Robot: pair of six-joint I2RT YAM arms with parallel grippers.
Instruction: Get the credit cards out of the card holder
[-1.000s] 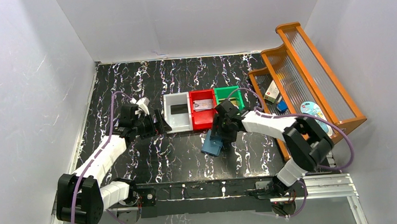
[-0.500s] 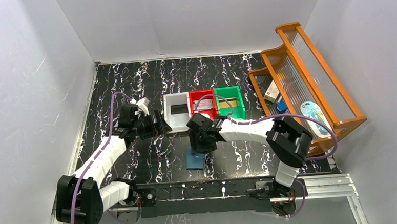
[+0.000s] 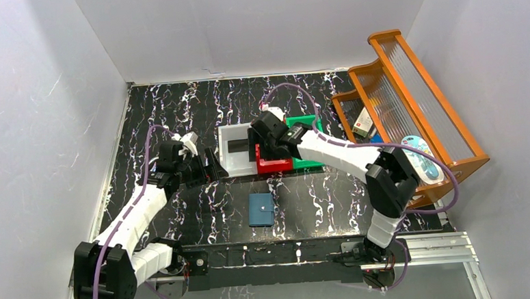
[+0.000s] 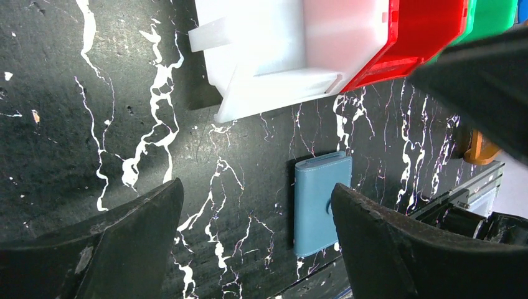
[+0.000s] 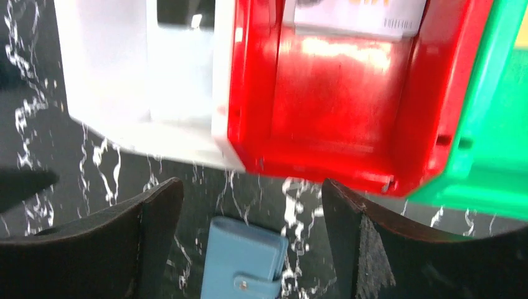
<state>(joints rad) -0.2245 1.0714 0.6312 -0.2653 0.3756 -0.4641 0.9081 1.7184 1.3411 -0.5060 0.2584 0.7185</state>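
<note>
The card holder (image 3: 261,209) lies closed and flat on the black marble table, snap tab fastened, with no gripper touching it. It also shows in the left wrist view as the card holder (image 4: 320,202) and in the right wrist view as the card holder (image 5: 243,261). A black credit card (image 3: 237,146) lies in the white bin (image 3: 230,161). A pale credit card (image 5: 358,12) lies in the red bin (image 5: 336,93). My right gripper (image 3: 263,149) hovers open and empty over the red bin's front. My left gripper (image 3: 212,167) stands open and empty, left of the white bin.
A green bin (image 3: 310,130) adjoins the red one. A wooden rack (image 3: 410,101) at the right holds a white-and-red box (image 3: 362,122), a small blue block (image 3: 376,141) and a flat oval blister pack. The arms' base rail (image 3: 268,253) lies just in front of the card holder.
My right gripper carried the card holder leftwards and towards the front, let it go on the table, opened, and drew back over the red bin. The left arm stayed put.
</note>
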